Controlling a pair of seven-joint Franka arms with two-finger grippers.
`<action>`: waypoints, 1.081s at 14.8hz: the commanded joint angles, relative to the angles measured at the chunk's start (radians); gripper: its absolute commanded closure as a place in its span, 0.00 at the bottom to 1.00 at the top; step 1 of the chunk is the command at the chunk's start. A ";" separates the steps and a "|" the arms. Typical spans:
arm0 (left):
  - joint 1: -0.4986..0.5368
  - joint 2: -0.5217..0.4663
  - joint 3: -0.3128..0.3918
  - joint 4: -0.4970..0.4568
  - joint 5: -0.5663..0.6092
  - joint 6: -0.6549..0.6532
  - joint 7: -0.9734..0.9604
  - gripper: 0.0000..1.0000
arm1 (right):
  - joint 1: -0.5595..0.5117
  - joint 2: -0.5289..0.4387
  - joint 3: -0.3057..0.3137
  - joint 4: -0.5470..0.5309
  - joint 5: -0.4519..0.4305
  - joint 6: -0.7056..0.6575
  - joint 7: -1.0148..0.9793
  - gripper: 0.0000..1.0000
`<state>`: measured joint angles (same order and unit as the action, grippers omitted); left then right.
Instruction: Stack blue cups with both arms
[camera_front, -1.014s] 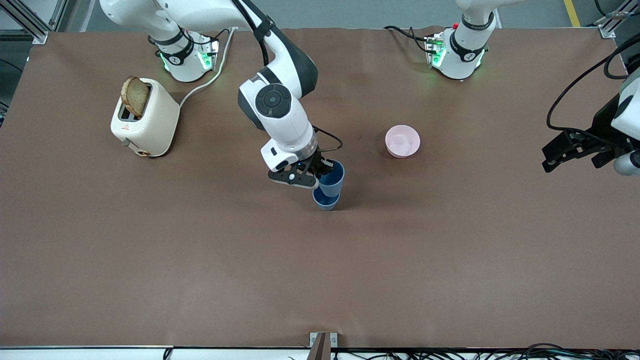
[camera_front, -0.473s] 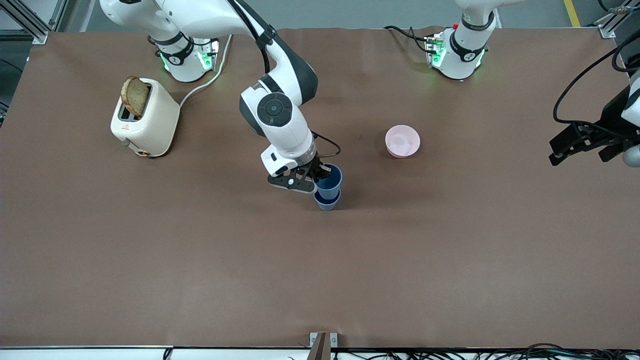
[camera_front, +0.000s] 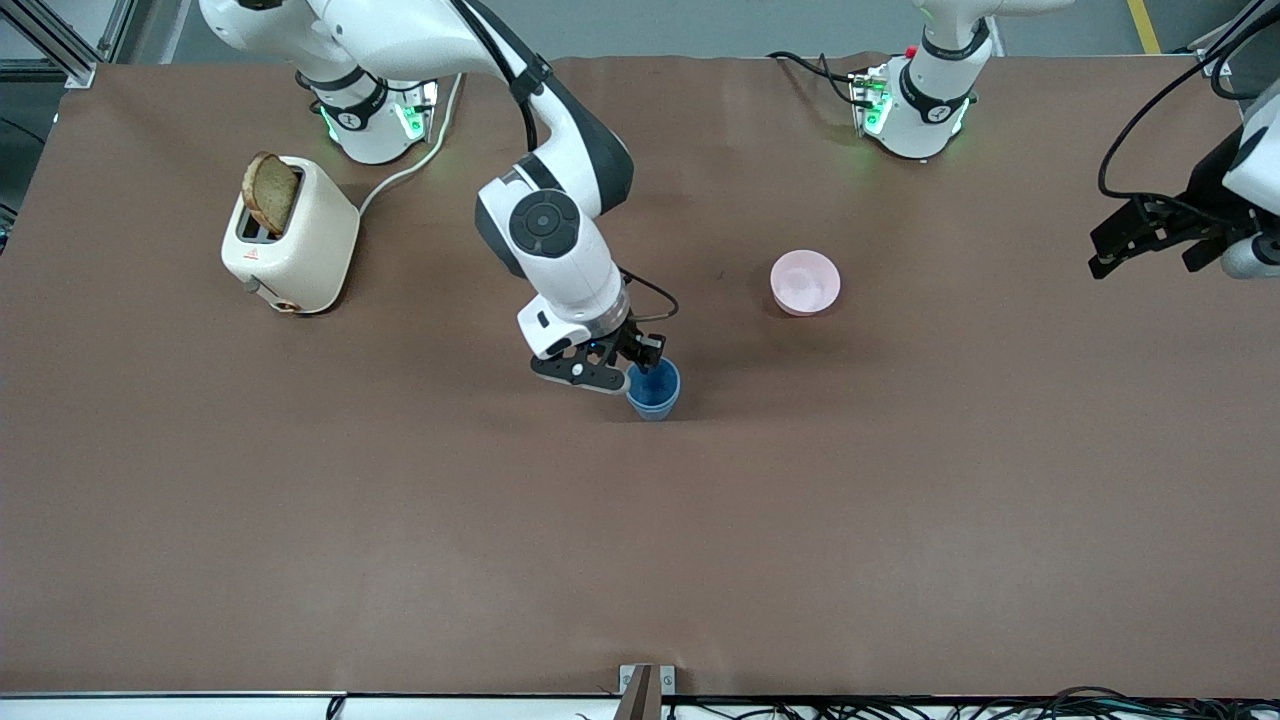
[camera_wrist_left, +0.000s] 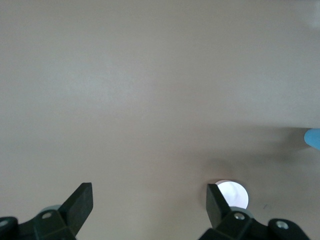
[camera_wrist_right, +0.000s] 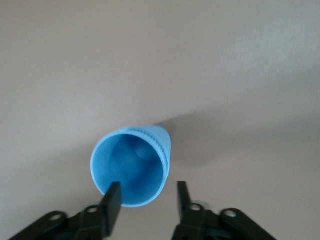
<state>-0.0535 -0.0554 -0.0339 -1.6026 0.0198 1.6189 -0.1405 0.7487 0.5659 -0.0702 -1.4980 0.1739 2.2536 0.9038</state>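
Note:
The two blue cups (camera_front: 654, 389) stand nested as one stack near the middle of the table; only the top cup's mouth and a ribbed rim under it show in the right wrist view (camera_wrist_right: 131, 165). My right gripper (camera_front: 640, 362) is low at the stack's rim, jaws open (camera_wrist_right: 147, 186), with one finger over the cup's mouth and the other outside the wall with a gap. My left gripper (camera_front: 1140, 237) hangs open and empty (camera_wrist_left: 150, 187) above the left arm's end of the table. An edge of the blue stack shows in the left wrist view (camera_wrist_left: 313, 138).
A pink bowl (camera_front: 805, 282) sits beside the stack toward the left arm's end, and shows in the left wrist view (camera_wrist_left: 233, 193). A cream toaster (camera_front: 290, 237) with a slice of bread stands toward the right arm's end, its cord running to that arm's base.
My right gripper came down and the cup it held sank into the standing cup; its jaws are now apart from the wall. My left gripper drifted toward its base.

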 joint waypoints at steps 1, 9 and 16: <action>-0.023 -0.044 0.032 -0.037 -0.012 -0.028 0.021 0.00 | -0.061 -0.137 -0.040 -0.027 -0.019 -0.084 -0.013 0.00; -0.022 -0.023 0.009 0.004 -0.001 -0.071 0.118 0.00 | -0.342 -0.418 -0.103 -0.080 -0.123 -0.417 -0.344 0.00; -0.020 -0.004 -0.015 0.041 0.003 -0.076 0.116 0.00 | -0.558 -0.583 -0.105 -0.114 -0.139 -0.624 -0.655 0.00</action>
<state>-0.0824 -0.0705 -0.0392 -1.5921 0.0198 1.5652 -0.0353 0.2421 0.0478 -0.1923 -1.5627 0.0539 1.6525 0.3233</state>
